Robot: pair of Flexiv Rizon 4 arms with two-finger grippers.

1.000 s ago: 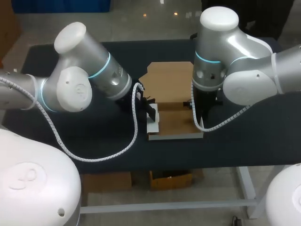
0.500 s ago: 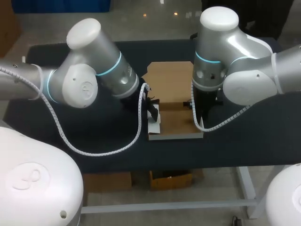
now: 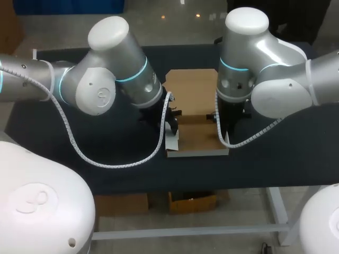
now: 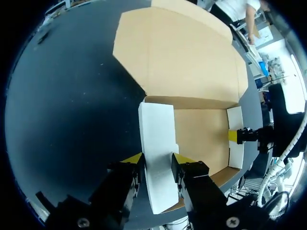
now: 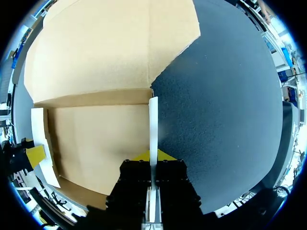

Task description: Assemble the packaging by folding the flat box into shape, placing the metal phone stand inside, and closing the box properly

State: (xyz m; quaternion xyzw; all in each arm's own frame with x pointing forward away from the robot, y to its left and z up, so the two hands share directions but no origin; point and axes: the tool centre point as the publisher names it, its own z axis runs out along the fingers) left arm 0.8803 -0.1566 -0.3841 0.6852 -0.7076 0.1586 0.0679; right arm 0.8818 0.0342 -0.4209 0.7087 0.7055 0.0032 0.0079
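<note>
The brown cardboard box [image 3: 198,136] lies unfolded on the dark table, its big lid panel [image 3: 190,90] flat at the far side. My left gripper [image 3: 172,127] [image 4: 156,160] is open and straddles the box's white left side flap [image 4: 156,129], which leans between its fingers. My right gripper [image 3: 222,129] [image 5: 152,155] is shut on the right side flap [image 5: 153,124], holding it upright on edge. The left wrist view shows that right gripper [image 4: 240,135] across the box floor [image 4: 199,139]. No metal phone stand is in view.
Dark table mat [image 3: 106,153] surrounds the box on all sides. The box's front edge [image 3: 196,153] is set well back from the table's near edge. My left arm's white cable [image 3: 122,164] hangs over the mat in front of the left side.
My left arm has swung right, toward the box, with its gripper staying at the left flap, which now shows less of its white face. The right arm has not moved.
</note>
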